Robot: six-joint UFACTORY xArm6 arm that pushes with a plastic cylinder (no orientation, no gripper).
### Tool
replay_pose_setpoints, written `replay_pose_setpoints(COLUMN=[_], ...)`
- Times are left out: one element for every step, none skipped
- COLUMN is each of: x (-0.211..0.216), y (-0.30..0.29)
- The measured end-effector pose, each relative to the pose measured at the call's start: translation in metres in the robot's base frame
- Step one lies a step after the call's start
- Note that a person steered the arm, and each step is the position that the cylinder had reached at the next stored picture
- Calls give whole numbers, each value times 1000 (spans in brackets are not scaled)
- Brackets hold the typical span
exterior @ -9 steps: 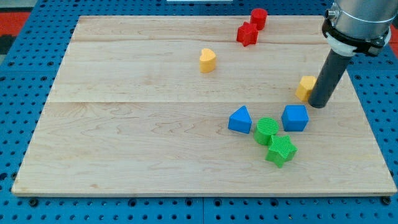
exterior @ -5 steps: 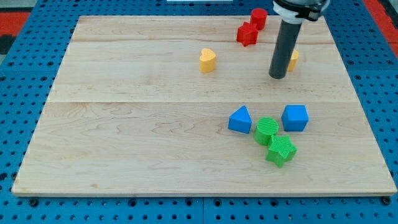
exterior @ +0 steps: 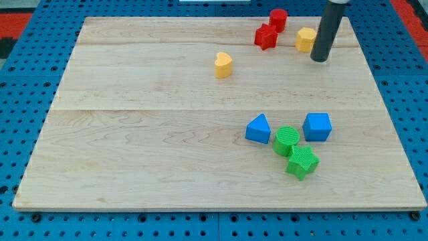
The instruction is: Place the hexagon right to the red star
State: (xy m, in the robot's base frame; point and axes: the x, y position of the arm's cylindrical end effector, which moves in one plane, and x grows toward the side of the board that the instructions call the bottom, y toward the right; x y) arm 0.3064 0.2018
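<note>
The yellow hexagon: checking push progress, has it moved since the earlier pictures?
Yes. The yellow hexagon went toward the view's top and left, from level with the blue blocks' right side to just right of the red star.

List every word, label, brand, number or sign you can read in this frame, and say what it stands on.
None: no readable text shows anywhere.
Pale wooden board: bare wood grain only.
Blue perforated base: holes only, no markings.
Coloured blocks, such as the yellow hexagon block and red star block: plain ridged faces, unmarked.
Dark rod ending in my tip: no label visible; the tip sits just right of the hexagon.
</note>
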Motion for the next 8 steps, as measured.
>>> replay_pose_setpoints(x=[-48, -43, -44, -64, -111, -115, -114, -114], y=[-14, -34, -8, 31, 27, 19, -2, -53])
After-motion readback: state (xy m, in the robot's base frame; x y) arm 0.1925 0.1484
